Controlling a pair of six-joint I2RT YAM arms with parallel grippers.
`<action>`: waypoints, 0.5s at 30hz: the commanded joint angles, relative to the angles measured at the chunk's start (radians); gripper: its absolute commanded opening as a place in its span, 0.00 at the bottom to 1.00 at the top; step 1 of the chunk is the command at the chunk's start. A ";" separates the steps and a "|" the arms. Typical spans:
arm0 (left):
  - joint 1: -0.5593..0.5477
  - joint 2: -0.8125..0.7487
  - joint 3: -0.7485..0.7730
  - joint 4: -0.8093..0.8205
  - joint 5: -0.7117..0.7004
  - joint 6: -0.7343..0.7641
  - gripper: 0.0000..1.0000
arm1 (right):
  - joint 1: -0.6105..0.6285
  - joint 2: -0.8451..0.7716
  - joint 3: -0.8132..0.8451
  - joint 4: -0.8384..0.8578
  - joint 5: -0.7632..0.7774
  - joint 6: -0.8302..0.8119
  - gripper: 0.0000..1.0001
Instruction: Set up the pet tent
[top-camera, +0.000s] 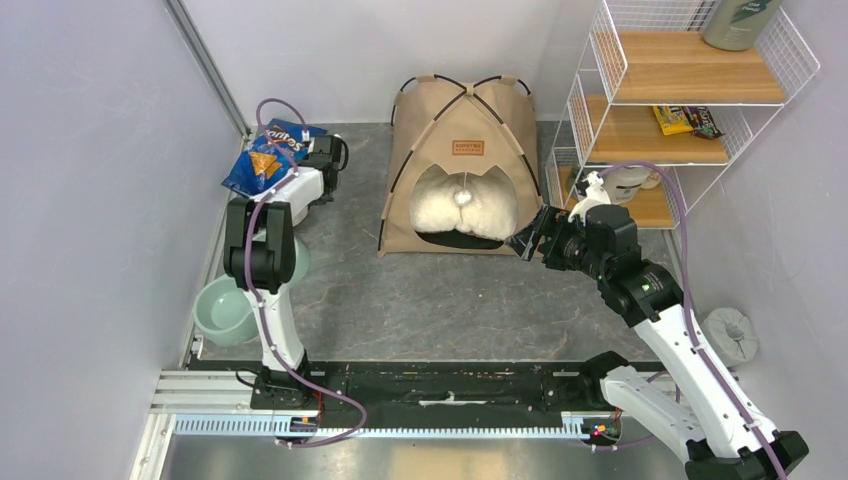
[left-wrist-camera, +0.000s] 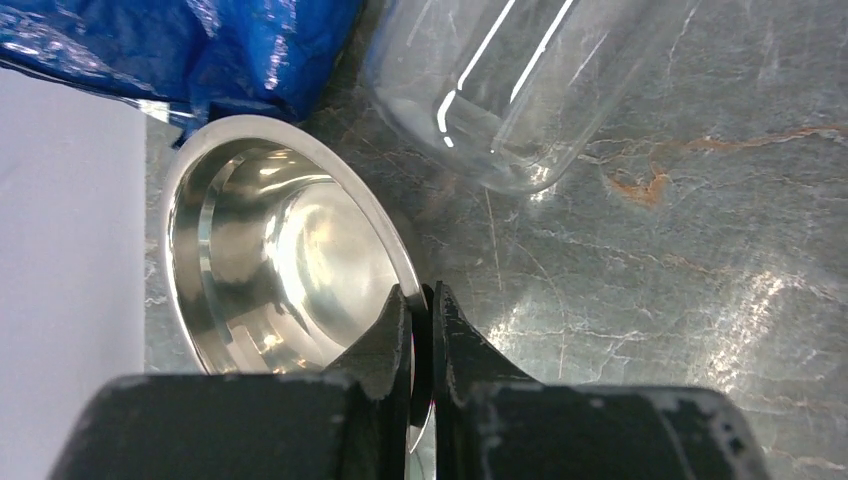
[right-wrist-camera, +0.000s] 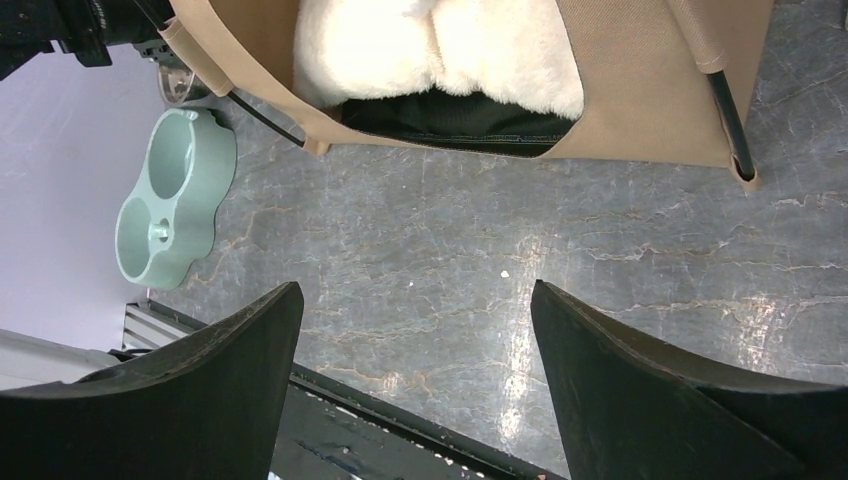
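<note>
The pet tent (top-camera: 460, 150) stands upright at the back centre, tan canvas on crossed black poles, with a brown label above its arched doorway. A fluffy white pillow (top-camera: 465, 205) fills the doorway. My right gripper (top-camera: 528, 240) hovers open just off the tent's front right corner; the right wrist view shows the tent's lower edge (right-wrist-camera: 640, 90), the pillow (right-wrist-camera: 440, 45) and bare floor between the fingers (right-wrist-camera: 415, 300). My left gripper (left-wrist-camera: 421, 300) is far left by the chip bag, shut on the rim of a shiny steel bowl (left-wrist-camera: 280, 250).
A blue chip bag (top-camera: 265, 155) lies at the back left beside the steel bowl. A clear glass container (left-wrist-camera: 500, 90) lies on its side near it. A green double pet bowl (top-camera: 225, 310) sits by the left wall. A wire shelf (top-camera: 670, 110) stands at the back right.
</note>
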 joint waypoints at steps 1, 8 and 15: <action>0.002 -0.123 0.012 -0.001 -0.047 0.037 0.02 | -0.001 -0.012 0.026 -0.002 -0.024 0.005 0.91; 0.000 -0.313 -0.077 -0.060 -0.106 -0.058 0.02 | -0.001 -0.017 0.036 -0.051 -0.028 0.017 0.91; 0.001 -0.471 -0.236 -0.117 -0.075 -0.146 0.02 | -0.001 -0.039 0.061 -0.104 -0.029 0.031 0.90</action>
